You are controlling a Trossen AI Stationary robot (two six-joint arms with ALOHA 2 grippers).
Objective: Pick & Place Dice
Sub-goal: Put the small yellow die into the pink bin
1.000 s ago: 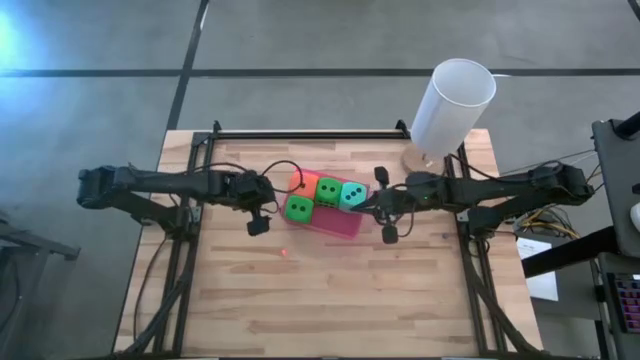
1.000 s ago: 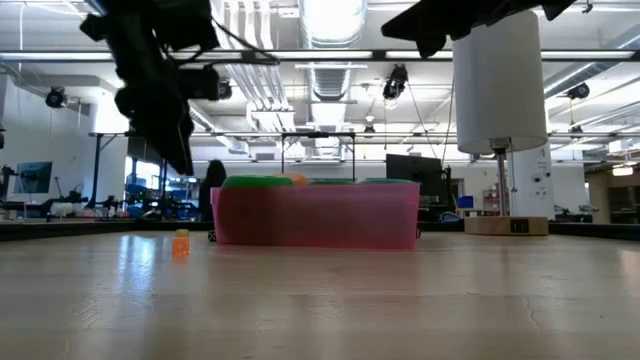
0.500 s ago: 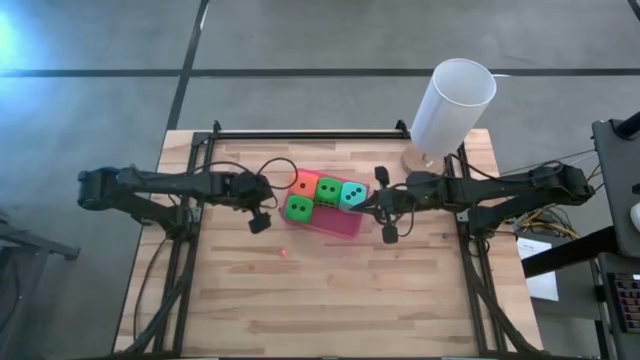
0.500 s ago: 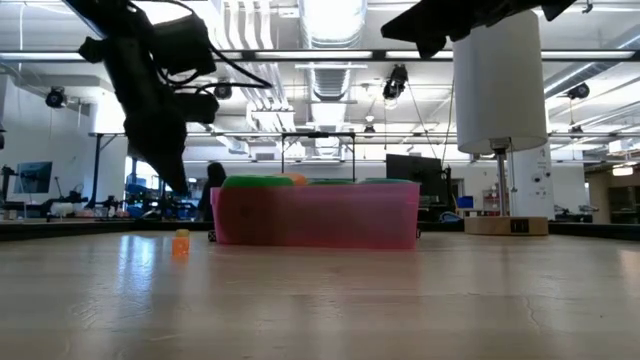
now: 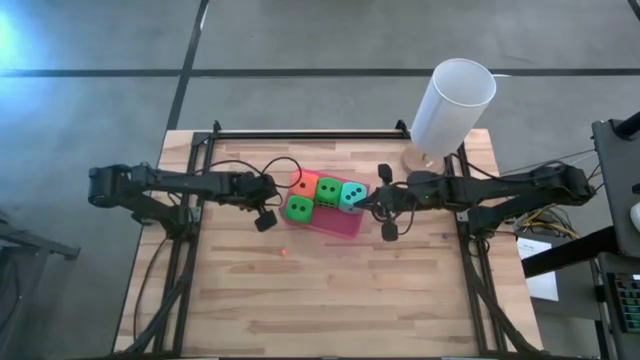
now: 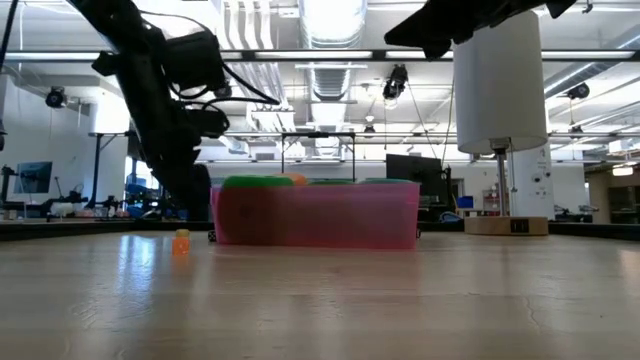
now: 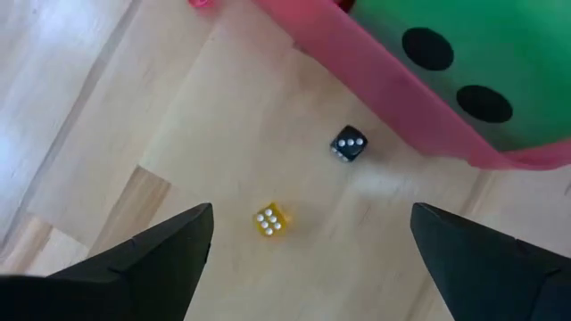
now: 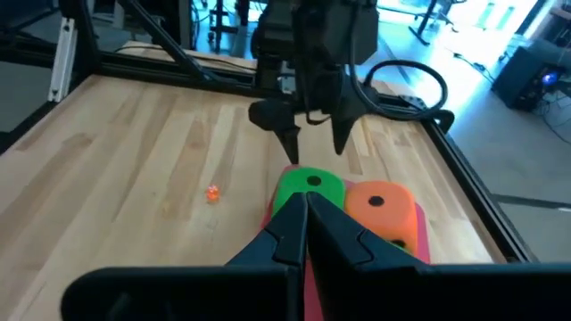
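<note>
Four soft dice lie in the open pink box (image 5: 340,224): orange (image 5: 304,184), green (image 5: 328,190), teal (image 5: 352,195) and a second green (image 5: 298,208). My left gripper (image 7: 312,214) is open and points down over the bare table at the box's left edge, beside the near green die (image 7: 464,62). From the right wrist view it (image 8: 314,143) stands just beyond that die (image 8: 308,187). My right gripper (image 8: 303,203) is shut and hovers at the box's right end, next to the teal die. Neither gripper touches anything.
Tiny dice lie on the table by the box's left edge: a yellow one (image 7: 270,219) and a black one (image 7: 348,144). A small orange one (image 6: 181,243) shows too. The tall white cylinder (image 5: 452,108) stands at the far right corner. The near half of the table (image 5: 330,300) is bare wood.
My left gripper has moved toward the table's right, closer to the pink box's left edge, and has come down. The dice, the box and the right arm have kept still.
</note>
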